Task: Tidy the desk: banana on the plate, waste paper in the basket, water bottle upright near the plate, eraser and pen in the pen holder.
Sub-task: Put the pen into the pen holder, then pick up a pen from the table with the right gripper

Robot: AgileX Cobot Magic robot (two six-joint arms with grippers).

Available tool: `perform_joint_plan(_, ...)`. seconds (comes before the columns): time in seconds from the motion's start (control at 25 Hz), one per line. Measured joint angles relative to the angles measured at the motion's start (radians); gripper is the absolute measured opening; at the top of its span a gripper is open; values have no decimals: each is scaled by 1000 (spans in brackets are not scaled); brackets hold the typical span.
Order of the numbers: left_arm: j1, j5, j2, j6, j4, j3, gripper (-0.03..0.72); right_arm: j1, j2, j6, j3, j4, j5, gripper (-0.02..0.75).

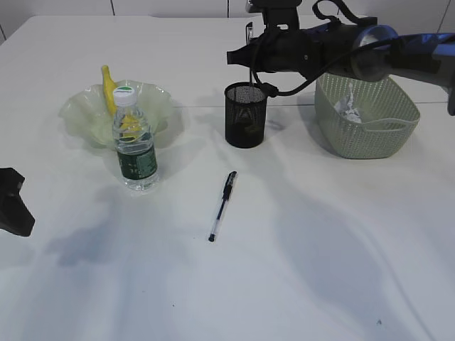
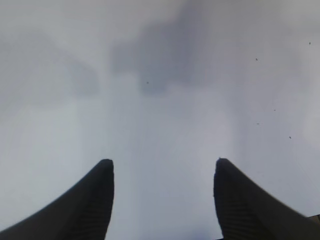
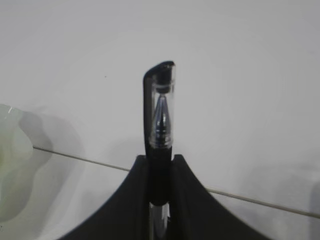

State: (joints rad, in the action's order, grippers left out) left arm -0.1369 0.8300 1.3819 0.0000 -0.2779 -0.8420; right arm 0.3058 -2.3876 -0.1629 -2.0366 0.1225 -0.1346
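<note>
A: Where, the right pincer (image 3: 160, 165)?

B: High over the back of the bench (image 1: 320, 270), clamped tight on a held pen (image 3: 161, 115), capped end poking out past the fingertips.

A: And the pen holder (image 1: 246, 114)?

B: Directly below the pincer tip, upright, mouth open. Long axis of the held pen across the fingers, near upright, pointing down into the holder. Probably needs no tipping downward before release.

A: Other arm?

B: Left pincer (image 2: 162, 170) spread open over bare bench, gripping nothing, well apart from everything.

A: Anything else loose?

B: Second pen (image 1: 222, 206) flat on the bench in front of the holder, angled toward it. No eraser visible. Banana (image 1: 108, 85) on the plate (image 1: 78, 114), water bottle (image 1: 135, 153) upright beside it, waste paper (image 1: 350, 106) in the basket (image 1: 366, 135).
</note>
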Motion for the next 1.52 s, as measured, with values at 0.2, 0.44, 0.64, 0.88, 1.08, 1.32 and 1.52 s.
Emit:
perform_joint_plan(0.2, 0, 0, 0, 0, 0, 0, 443, 0, 0, 0, 0, 0, -44, 104)
perform_joint_plan(0.44, 0, 0, 0, 0, 0, 0, 443, 0, 0, 0, 0, 0, -75, 212)
perform_joint_plan(0.64, 0, 0, 0, 0, 0, 0, 443, 0, 10, 0, 0, 0, -94, 265)
perform_joint_plan(0.88, 0, 0, 0, 0, 0, 0, 442, 0, 74, 2, 0, 0, -195, 268)
perform_joint_plan(1.08, 0, 0, 0, 0, 0, 0, 440, 0, 156, 2, 0, -4, -390, 269)
perform_joint_plan(1.32, 0, 0, 0, 0, 41, 0, 426, 14, 276, 6, 0, -22, -612, 270)
perform_joint_plan(1.52, 0, 0, -48, 0, 68, 0, 424, 85, 371, 23, 0, -49, -797, 270)
